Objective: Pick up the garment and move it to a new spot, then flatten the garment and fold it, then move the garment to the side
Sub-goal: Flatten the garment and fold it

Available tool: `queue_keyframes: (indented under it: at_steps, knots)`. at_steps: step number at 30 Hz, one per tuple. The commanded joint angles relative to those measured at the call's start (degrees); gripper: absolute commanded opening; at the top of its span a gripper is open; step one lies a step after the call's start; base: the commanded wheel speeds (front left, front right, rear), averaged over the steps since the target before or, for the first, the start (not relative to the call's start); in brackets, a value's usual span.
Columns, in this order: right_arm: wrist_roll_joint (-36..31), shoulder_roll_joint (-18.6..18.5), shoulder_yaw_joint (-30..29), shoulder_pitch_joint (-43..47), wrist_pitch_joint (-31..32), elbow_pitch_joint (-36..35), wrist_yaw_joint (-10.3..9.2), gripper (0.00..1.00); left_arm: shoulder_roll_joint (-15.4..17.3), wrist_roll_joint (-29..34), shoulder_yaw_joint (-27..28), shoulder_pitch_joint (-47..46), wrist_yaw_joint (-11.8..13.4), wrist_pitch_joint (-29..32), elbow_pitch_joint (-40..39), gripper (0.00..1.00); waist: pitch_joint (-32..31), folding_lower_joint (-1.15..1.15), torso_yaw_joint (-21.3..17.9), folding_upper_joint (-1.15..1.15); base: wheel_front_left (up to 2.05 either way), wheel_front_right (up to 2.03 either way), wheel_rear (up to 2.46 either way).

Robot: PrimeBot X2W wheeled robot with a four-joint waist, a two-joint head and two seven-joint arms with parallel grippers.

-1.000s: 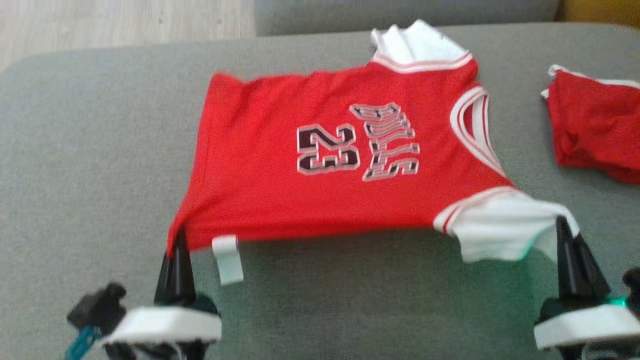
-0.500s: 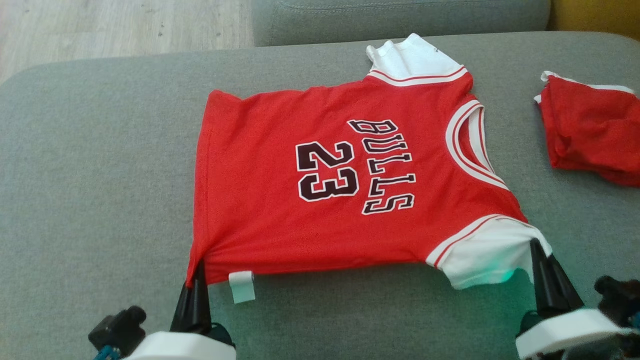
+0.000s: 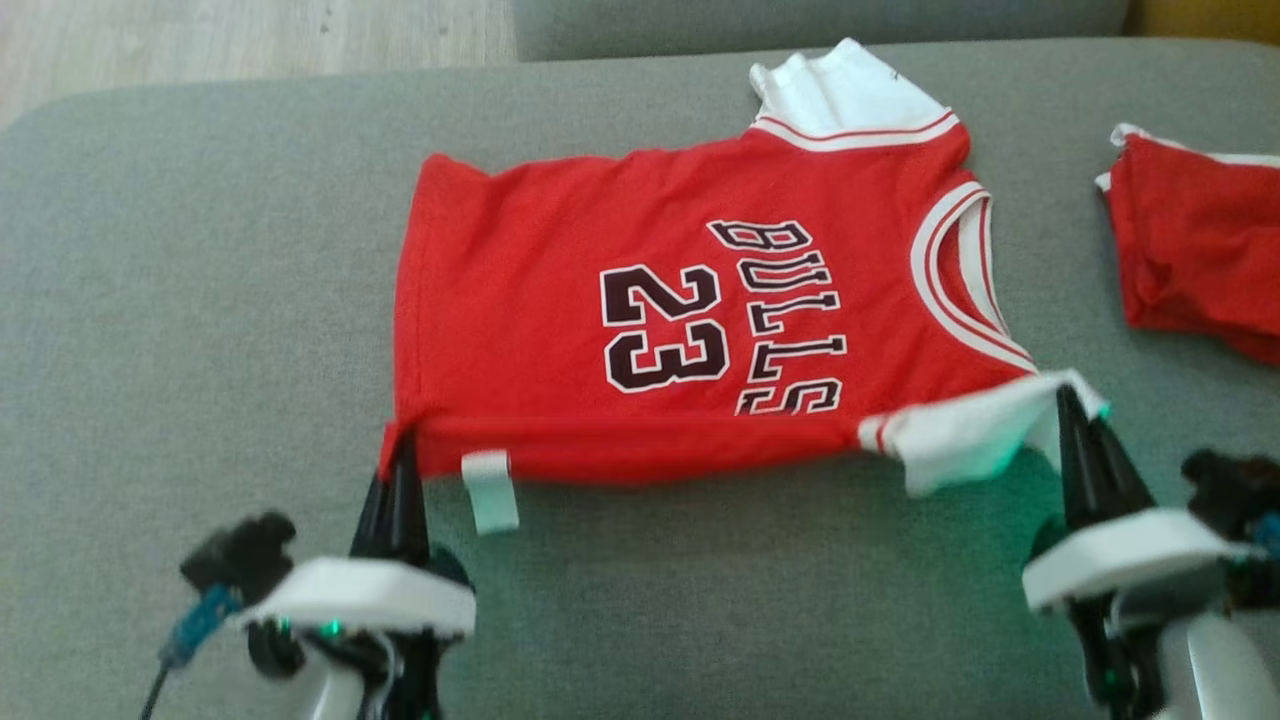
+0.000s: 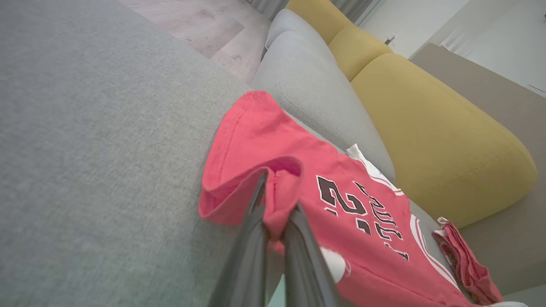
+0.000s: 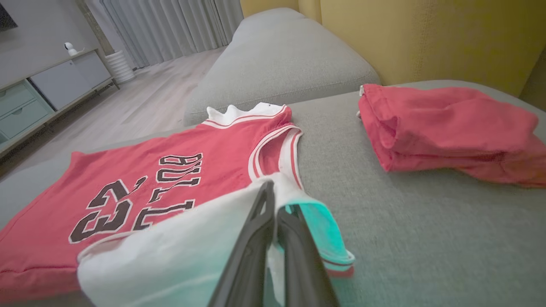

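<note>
One wide grey sofa [image 3: 150,300] carries the red shirt [image 3: 560,330], which we judge light, soft and limp: lift it by its corners, or it sags. It lies flat just beyond our left pincer [image 3: 404,448], pinching the hem corner, and our right pincer [image 3: 1066,400], pinching the white sleeve.

Matt red cloth garment [image 3: 560,330]; rough grey woven sofa upholstery [image 3: 200,300]; smooth pale wood floor [image 3: 200,40]

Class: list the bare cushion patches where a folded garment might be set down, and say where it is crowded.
Widest: the grey cushion left of the jersey, out to its rounded edge. Also the near strip between the left gripper and right gripper. Crowded: the right, where the folded red garment lies near the jersey's collar.
</note>
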Motion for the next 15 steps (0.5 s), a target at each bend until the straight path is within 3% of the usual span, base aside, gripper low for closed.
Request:
queue_keyframes:
  at_steps: [1, 15]
  knots:
    - [-0.10, -0.51, 0.85, -3.21, 0.04, -1.31, -0.04, 0.00, -0.21, -0.12, 1.87, -3.18, -0.10, -0.23, -1.20, 0.00, 0.62, 0.00, 0.01, 0.00, 0.00, 0.00, 0.00]
    - [-4.28, -0.51, -0.04, -22.25, -0.11, 13.68, -0.04, 0.00, -0.75, 1.08, 1.11, -18.36, 1.96, -0.10, 9.76, 0.00, 5.68, 0.00, 0.14, 0.00, 0.00, 0.00, 0.00]
